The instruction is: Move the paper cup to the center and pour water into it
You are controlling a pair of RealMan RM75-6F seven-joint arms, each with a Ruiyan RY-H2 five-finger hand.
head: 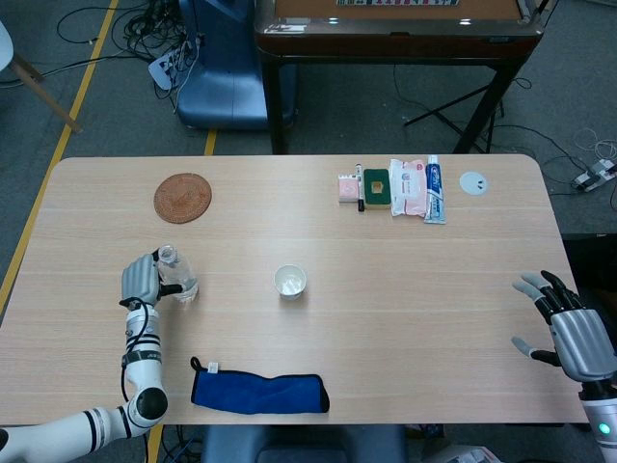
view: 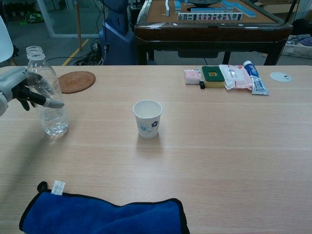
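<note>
Grey fingers (view: 46, 101) of the robot's left hand (view: 19, 90) wrap the middle of a clear plastic water bottle (view: 47, 100), uncapped and upright, its base standing on the pale wood-grain counter (view: 224, 146) near the left edge; the head view shows the same hand (head: 141, 280) and bottle (head: 176, 275). Just beyond the bottle, toward the far side, lies a round woven brown coaster (view: 77, 81). The white paper cup with a blue flower print (view: 147, 118) stands upright and alone near the centre of the counter, well apart from the bottle. A blue cloth with black trim (view: 105, 214) lies flat along the near edge. At the far right sit a pink packet, a green-topped sponge, a pack of wipes and a toothpaste tube (head: 390, 188) in a row, with a small white disc (head: 473, 182) beside them. The right hand (head: 569, 328), seen only from the head camera, hangs off the counter's right edge with its fingers spread wide, holding nothing.
</note>
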